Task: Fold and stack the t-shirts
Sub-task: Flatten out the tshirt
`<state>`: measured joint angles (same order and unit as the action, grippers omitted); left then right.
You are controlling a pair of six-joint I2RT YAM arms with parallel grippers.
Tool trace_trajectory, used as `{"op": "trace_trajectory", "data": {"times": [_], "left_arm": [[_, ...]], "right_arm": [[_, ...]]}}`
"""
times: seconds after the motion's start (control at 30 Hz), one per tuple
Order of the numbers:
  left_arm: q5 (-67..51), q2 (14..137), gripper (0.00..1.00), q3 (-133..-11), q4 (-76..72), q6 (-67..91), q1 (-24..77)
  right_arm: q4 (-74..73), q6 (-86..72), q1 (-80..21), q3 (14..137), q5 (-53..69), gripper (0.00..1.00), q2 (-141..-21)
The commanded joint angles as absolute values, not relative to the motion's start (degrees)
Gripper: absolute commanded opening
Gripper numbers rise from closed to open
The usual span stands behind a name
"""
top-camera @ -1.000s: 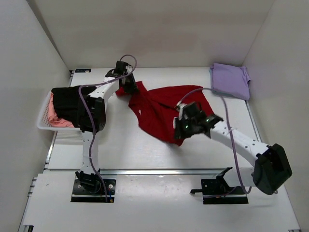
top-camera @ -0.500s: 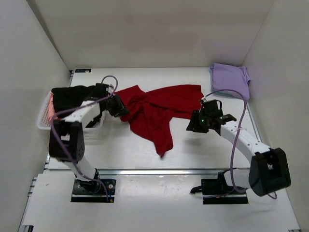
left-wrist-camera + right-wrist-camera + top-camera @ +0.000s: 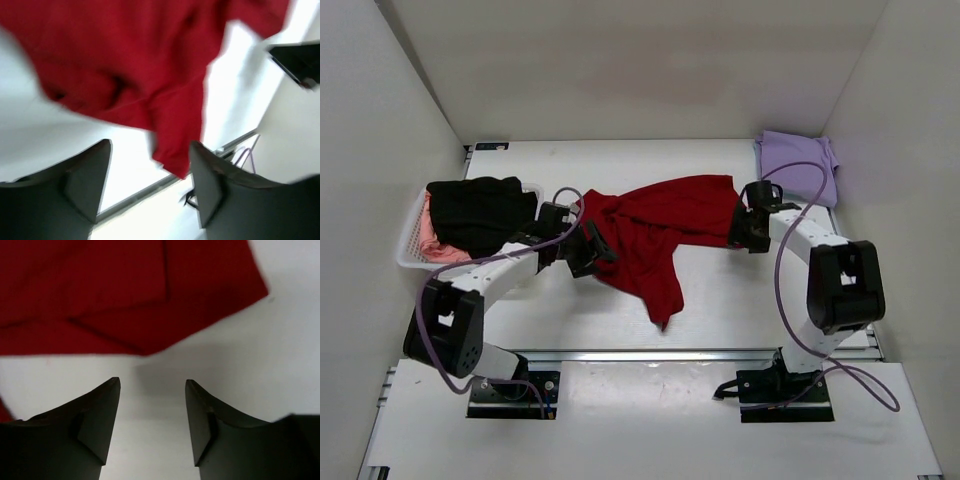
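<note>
Top view puts the crumpled red t-shirt (image 3: 655, 235) in the middle of the worktop (image 3: 720, 295) between both arms, lavender t-shirt (image 3: 798, 166) folded far right, while only the wrist views show left gripper (image 3: 150, 150) and right gripper (image 3: 152, 382) spread wide, empty, at its edges.

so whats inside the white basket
A black t-shirt heaped on top, with a pink t-shirt showing beneath at the near left corner. Anything deeper in the basket is covered.

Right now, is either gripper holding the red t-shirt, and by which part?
Nothing is held. The left gripper and right gripper are both open and empty; the red t-shirt lies free.
</note>
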<state>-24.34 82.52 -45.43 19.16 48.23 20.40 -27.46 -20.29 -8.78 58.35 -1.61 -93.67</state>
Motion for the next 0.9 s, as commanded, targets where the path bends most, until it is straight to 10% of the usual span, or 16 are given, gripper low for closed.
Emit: {"op": "trace_trajectory", "data": {"times": [0.0,0.3,0.37,0.43,0.87], "left_arm": [[-22.7,78.4,0.78,-47.4,19.0,48.6,21.3],[-18.1,88.7,0.85,-45.2,14.8,48.8,27.1],[-15.6,96.6,0.37,-51.0,17.5,44.7,26.3],[-14.0,100.3,0.0,-53.8,18.6,43.9,24.2],[-7.2,121.0,0.0,-90.7,30.6,34.6,12.0]], "right_arm": [[-25.2,-18.5,-7.3,63.3,-8.1,0.53,-98.2],[-26.8,-15.1,-5.8,71.1,-5.7,0.49,-107.9],[-27.0,-13.7,-6.2,71.4,-5.2,0.09,-109.3],[-27.6,-13.4,-6.1,71.7,-5.5,0.0,-109.9],[-40.6,-16.5,-2.0,61.0,-10.0,0.0,-96.3]]}}
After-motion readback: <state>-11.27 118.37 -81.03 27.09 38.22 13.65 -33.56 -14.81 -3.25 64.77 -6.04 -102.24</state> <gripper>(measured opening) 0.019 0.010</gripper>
